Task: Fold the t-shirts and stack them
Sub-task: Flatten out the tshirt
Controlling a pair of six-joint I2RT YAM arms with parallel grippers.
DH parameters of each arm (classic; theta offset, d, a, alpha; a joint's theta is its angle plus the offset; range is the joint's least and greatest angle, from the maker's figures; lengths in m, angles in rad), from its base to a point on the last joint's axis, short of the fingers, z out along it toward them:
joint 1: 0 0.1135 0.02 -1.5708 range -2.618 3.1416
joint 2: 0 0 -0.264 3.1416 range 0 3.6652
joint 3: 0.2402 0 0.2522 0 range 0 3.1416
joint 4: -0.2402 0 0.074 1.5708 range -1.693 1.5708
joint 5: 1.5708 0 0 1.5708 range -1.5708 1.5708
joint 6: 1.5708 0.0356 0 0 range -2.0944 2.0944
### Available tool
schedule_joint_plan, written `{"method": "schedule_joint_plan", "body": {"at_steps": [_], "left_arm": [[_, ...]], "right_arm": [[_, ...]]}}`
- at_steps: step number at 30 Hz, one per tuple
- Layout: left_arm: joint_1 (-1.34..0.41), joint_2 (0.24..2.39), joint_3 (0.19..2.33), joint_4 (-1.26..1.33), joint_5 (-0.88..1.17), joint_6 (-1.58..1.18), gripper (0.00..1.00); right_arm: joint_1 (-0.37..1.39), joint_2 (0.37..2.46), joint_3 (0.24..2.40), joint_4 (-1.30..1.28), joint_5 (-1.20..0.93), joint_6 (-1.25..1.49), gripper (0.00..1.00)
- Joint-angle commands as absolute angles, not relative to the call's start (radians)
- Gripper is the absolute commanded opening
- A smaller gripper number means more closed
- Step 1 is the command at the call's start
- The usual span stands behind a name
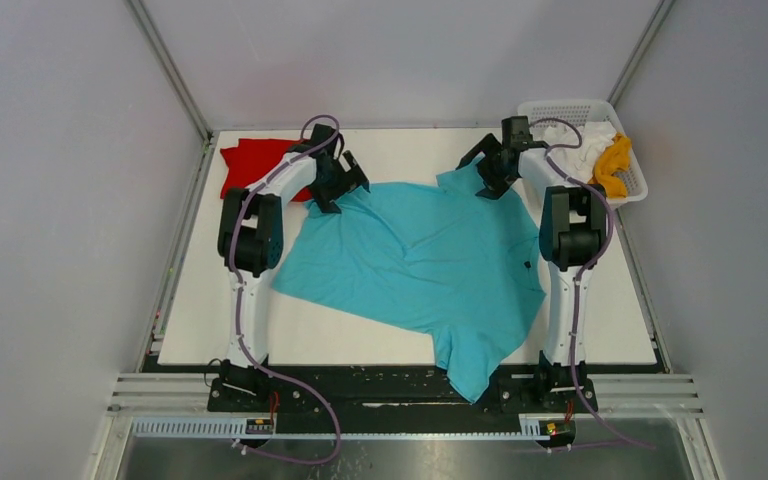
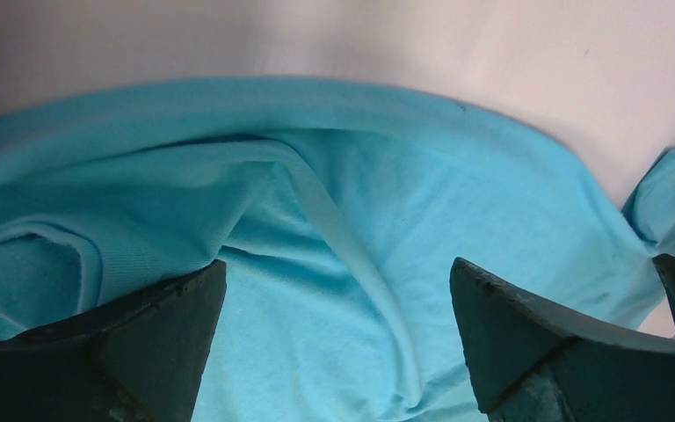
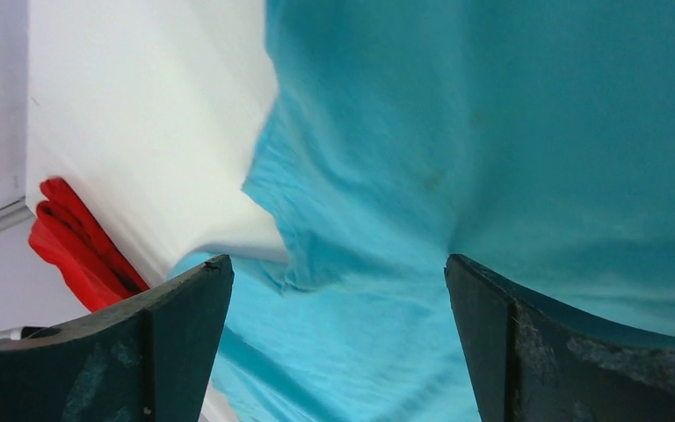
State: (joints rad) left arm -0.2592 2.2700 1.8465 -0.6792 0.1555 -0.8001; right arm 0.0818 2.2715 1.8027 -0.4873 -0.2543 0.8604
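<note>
Hanging wide open and empty over far corners of the blue shirt, the left gripper and right gripper were best lowered together, pinching evenly

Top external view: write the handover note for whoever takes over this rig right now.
Left gripper: open, over the turquoise t-shirt at its far left edge, holding nothing.
Right gripper: open, over its far right edge, holding nothing.
Done: red t-shirt lies folded at the far left corner of the table.
Left: fold the turquoise one, spread unfolded mid-table, stack it; white t-shirt and yellow t-shirt wait in the basket.
</note>
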Motion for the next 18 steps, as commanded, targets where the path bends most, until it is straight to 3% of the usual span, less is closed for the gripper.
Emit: {"method": "schedule_joint_plan", "body": {"at_steps": [1, 18], "left_arm": [[-0.226, 2.308, 1.910, -0.681, 0.146, -0.834, 0.99], [-0.230, 2.148, 1.858, -0.689, 0.130, -0.795, 0.99]], "right_arm": [[0.072, 2.352, 1.968, -0.582, -0.261, 0.852, 0.99], [0.065, 2.633, 2.347, -0.622, -0.327, 0.957, 0.99]]}}
